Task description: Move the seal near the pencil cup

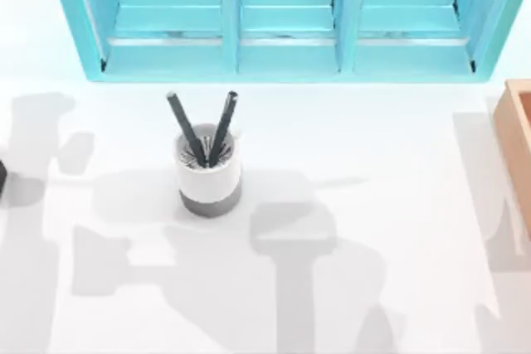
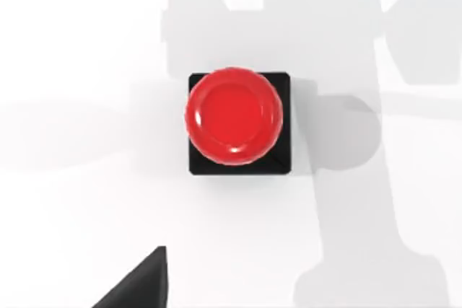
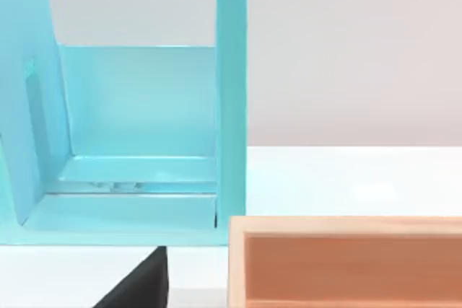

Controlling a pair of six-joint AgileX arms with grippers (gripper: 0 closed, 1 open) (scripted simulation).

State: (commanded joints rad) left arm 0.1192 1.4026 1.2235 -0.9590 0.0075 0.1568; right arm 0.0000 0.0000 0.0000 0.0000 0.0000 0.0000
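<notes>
The seal [image 2: 235, 122] stood upright on the white table [image 1: 398, 230], red knob facing straight up at the left wrist camera, its square base flat. The pencil cup [image 1: 208, 173] stood upright left of centre, 2 pencils [image 1: 204, 128] splayed in a V toward the turquoise shelf [image 1: 286, 18]. A wooden box [image 1: 516, 143] sat at the right edge.

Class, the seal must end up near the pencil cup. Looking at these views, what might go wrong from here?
1. The seal has a glossy rounded red knob; fingers closing on it might slip, so the black block below looks the safer hold.
2. The pencil cup stands tall and narrow with two pencils leaning out in a V; an arm coming in low could knock it over.
3. The seal sits far toward the top view's left edge, so a nudge could push it out of that view.
</notes>
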